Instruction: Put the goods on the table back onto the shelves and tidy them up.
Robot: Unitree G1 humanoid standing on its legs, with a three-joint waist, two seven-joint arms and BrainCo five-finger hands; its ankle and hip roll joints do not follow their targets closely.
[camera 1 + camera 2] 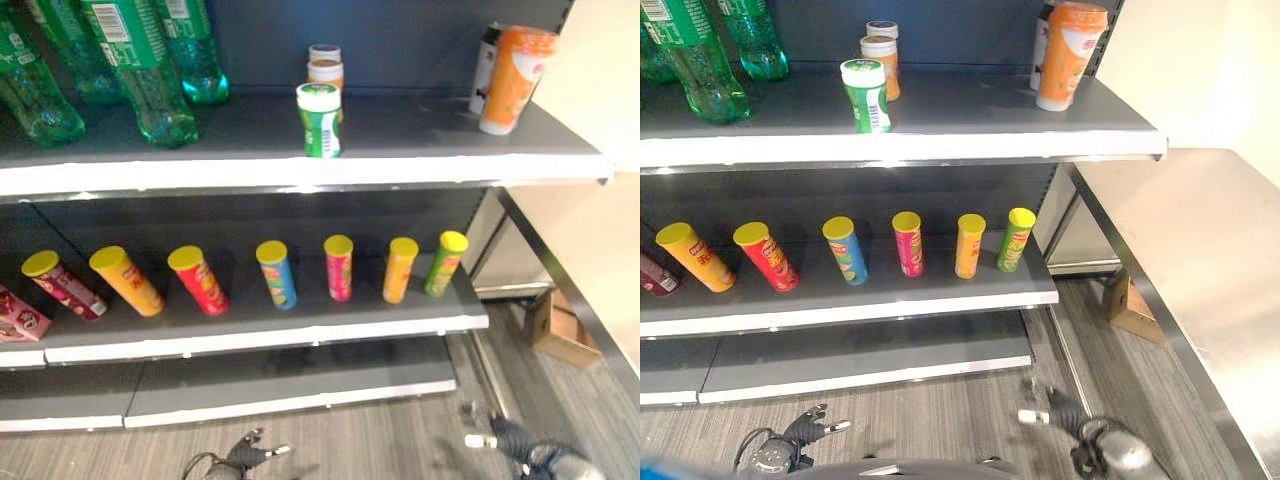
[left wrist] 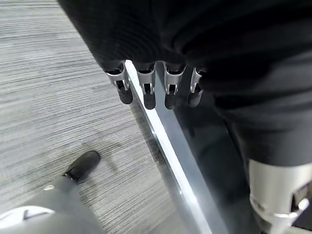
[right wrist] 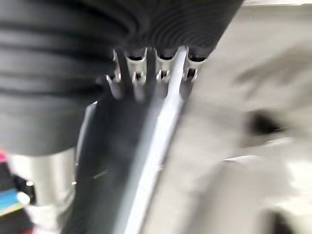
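so we have both hands hanging low, near the floor, and nothing in either. our left hand (image 2: 156, 90) shows its fingers hanging fairly straight and relaxed over the grey floor by the edge of the bottom shelf, holding nothing; in the right eye view it sits at the lower left of the frame. our right hand (image 1: 1048, 412) sits at the lower middle of that view with a finger stretched out, and its own wrist view is too smeared for us to be sure, though the fingers look loose and empty.

the goods we can see are already on the shelves. a row of yellow-lidded snack tubes (image 1: 276, 274) stands across the middle shelf (image 1: 260, 338), all of them upright. the top shelf (image 1: 300, 172) carries green bottles (image 1: 140, 70) in the upper left, a green-and-white jar (image 1: 319, 119) with two more jars behind it, and an orange canister (image 1: 515, 78) in the upper right. the steel table (image 1: 1200, 250) runs down the right side of the frame, and the part we see is bare.

we judge the step in hand is finding the next item, so we should turn toward the table first, lift the arms clear of the shelf edges, and keep the fingers loose until something is in reach. a cardboard box (image 1: 562, 328) lies on the floor under the table.
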